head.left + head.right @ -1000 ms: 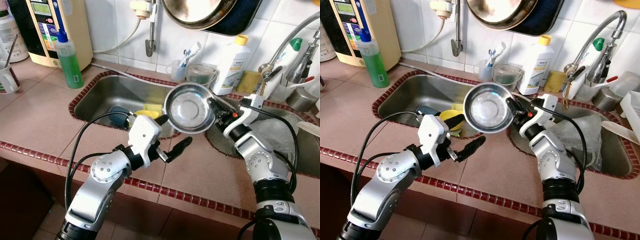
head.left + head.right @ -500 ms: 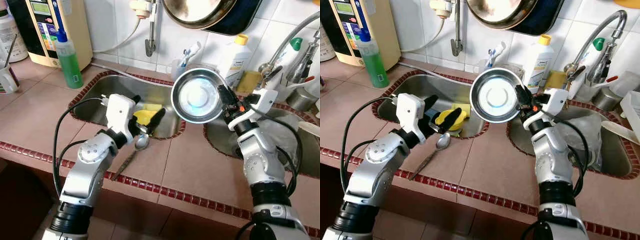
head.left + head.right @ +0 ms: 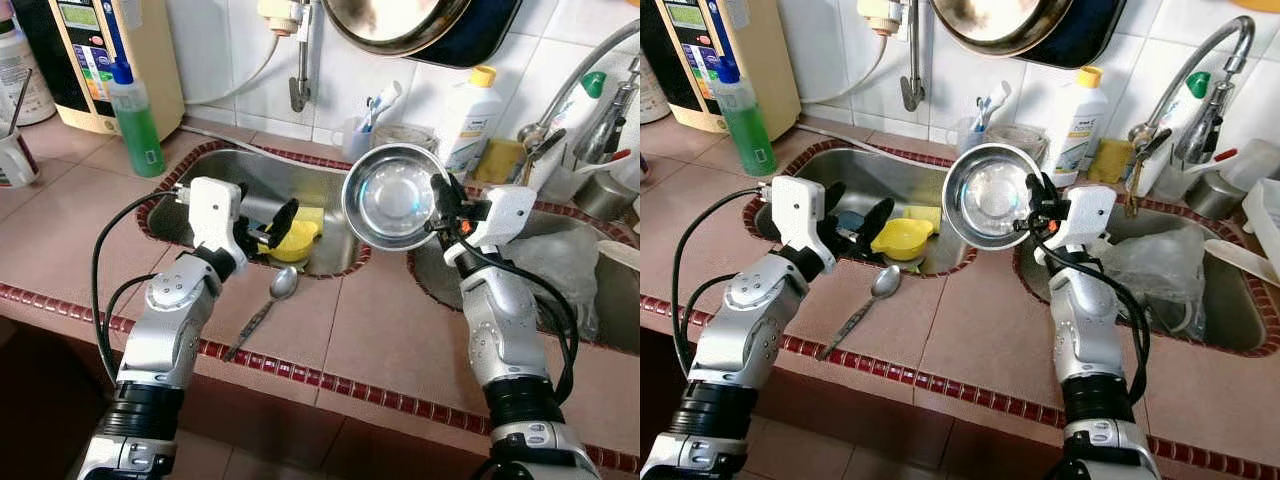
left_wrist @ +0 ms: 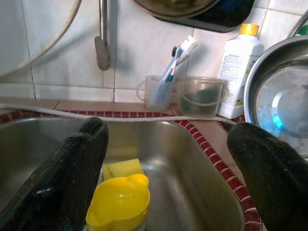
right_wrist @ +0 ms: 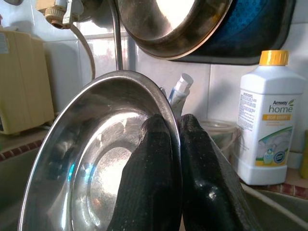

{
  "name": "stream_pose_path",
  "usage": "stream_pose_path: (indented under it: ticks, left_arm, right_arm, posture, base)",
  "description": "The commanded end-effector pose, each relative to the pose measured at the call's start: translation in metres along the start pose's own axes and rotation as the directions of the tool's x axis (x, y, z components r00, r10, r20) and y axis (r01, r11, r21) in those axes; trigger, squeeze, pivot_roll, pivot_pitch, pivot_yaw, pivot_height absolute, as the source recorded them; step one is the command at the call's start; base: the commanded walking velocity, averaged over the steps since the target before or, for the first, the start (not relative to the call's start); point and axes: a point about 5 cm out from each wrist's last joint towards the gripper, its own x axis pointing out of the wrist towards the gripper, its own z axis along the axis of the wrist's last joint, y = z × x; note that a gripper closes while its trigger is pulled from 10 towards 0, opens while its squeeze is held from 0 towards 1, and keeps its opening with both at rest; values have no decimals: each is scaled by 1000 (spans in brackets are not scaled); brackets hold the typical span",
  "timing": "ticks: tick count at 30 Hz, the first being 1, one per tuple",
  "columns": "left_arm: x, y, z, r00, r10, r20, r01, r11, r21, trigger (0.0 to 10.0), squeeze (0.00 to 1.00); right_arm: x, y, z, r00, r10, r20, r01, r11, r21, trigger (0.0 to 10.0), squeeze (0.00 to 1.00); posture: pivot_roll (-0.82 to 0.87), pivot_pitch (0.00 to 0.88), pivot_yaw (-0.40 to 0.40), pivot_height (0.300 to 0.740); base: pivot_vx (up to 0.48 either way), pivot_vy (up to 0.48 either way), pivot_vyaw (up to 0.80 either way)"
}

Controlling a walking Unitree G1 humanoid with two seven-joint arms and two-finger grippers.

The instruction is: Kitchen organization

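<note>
A steel bowl (image 3: 391, 195) is held up on its edge above the tiled strip between the two sinks, its hollow facing me. My right gripper (image 3: 441, 208) is shut on the bowl's right rim; in the right wrist view both fingers (image 5: 159, 168) pinch the rim of the bowl (image 5: 91, 163). My left gripper (image 3: 268, 222) hangs open over the left sink (image 3: 215, 180), just above a yellow cup (image 3: 291, 238) and a yellow sponge (image 4: 122, 168). A metal spoon (image 3: 264, 309) lies on the counter at the sink's front edge.
A green soap bottle (image 3: 136, 118) and a water unit (image 3: 100, 50) stand at the back left. A white detergent bottle (image 3: 468, 120), a toothbrush cup (image 3: 358, 135) and a clear tub (image 3: 405, 135) line the wall. A tap (image 3: 580, 85) rises over the right sink, which holds a plastic bag (image 3: 555, 280).
My left gripper has drawn back left over the sink, leaving the spoon on the counter. The right gripper has raised the bowl and holds it tilted upright.
</note>
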Motion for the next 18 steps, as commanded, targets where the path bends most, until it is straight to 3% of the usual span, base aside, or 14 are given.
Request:
stream_pose_path:
  ticks: [1,8,18]
  left_arm:
    - [4,-1,3,1000,-5,15,5,1000,-15,10000,0]
    - [5,-6,-1,1000,-28,14,28,999,-29,10000,0]
    - [9,-16,3,995,-86,53,88,995,-40,10000,0]
  right_arm:
    - [0,-2,3,1000,-12,19,12,1000,-23,10000,0]
    - [1,3,1,1000,-5,17,6,1000,-28,10000,0]
    - [1,7,-1,1000,-7,17,7,1000,-20,10000,0]
  posture:
    - [90,0,-62,740]
    - [86,0,-64,740]
    - [83,0,-55,740]
  base:
    - [0,0,0]
    - [0,0,0]
    - [0,368,0]
